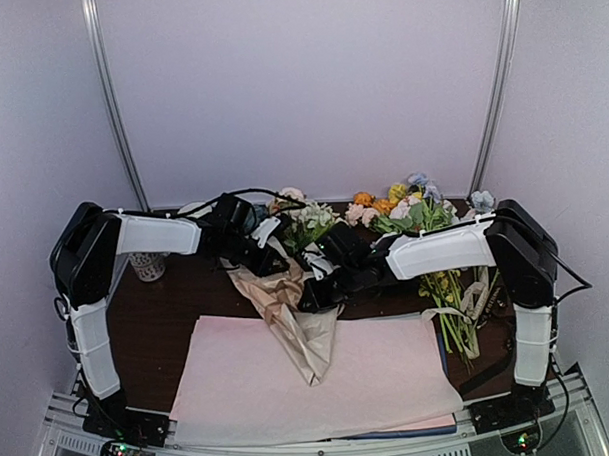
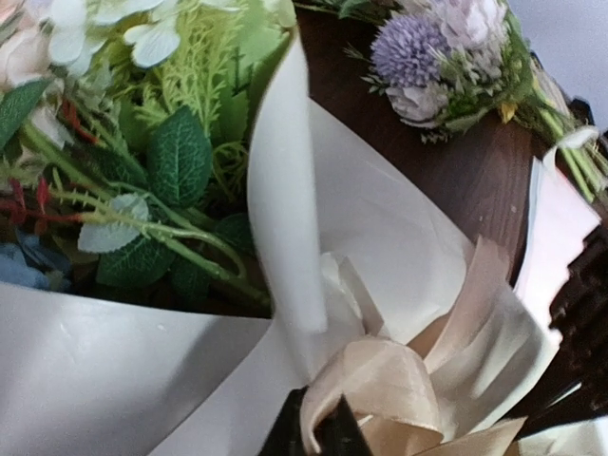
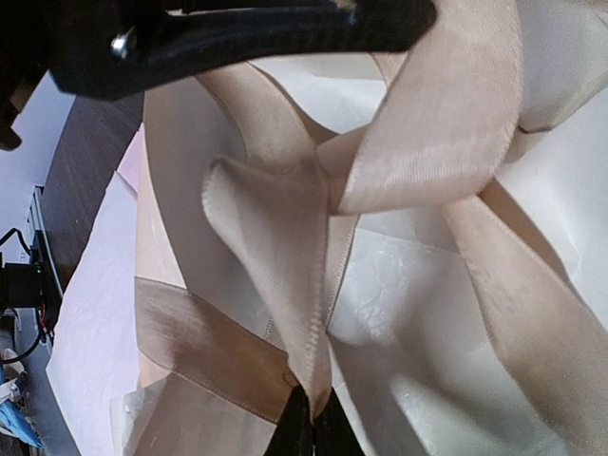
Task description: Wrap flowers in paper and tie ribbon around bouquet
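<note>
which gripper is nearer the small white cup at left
Left. Left gripper is right of the small white cup, on the tan satin ribbon; right gripper lies farther right.

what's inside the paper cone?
The flowers: green leaves, stems, white and pink heads at the open end. The paper hides the lower stems.

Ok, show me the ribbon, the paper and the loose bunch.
ribbon (image 3: 275, 256): right wrist view, on the folded loop.
paper (image 2: 370, 218): left wrist view, on the cone's wall.
loose bunch (image 1: 396, 192): top view, on a yellow bloom.
</note>
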